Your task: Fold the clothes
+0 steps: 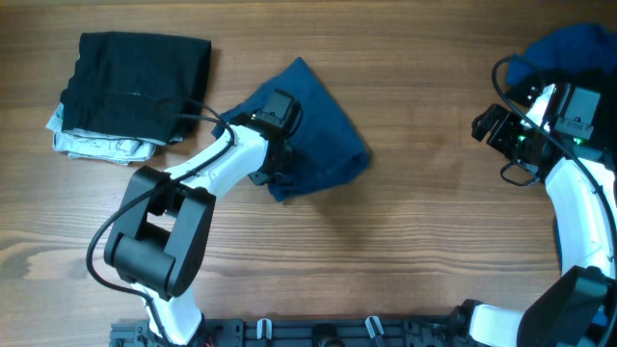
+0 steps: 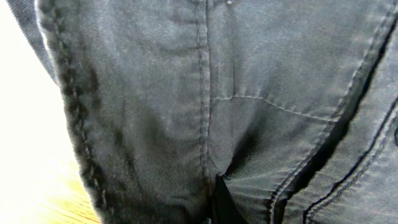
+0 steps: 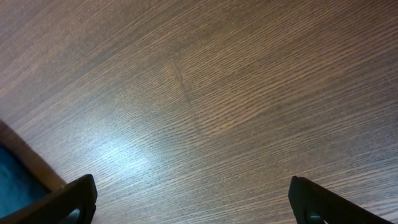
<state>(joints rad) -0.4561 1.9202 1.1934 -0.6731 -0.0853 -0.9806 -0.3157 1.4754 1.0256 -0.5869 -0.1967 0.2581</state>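
Note:
The dark navy trousers (image 1: pixel 323 140) lie bunched in a rough triangle left of the table's centre. My left gripper (image 1: pixel 273 164) is down on their near left edge, shut on a fold of the cloth. In the left wrist view the trousers (image 2: pixel 205 106) fill the frame with seams and stitching, and the fingers are hidden by the fabric. My right gripper (image 1: pixel 487 125) hovers at the far right, open, over bare wood. Its fingers (image 3: pixel 74 199) stand wide apart with nothing between them.
A folded black garment (image 1: pixel 135 82) rests on a pale patterned one (image 1: pixel 96 145) at the back left. A royal blue garment (image 1: pixel 569 48) lies heaped at the back right, behind the right arm; its edge (image 3: pixel 15 183) shows in the right wrist view.

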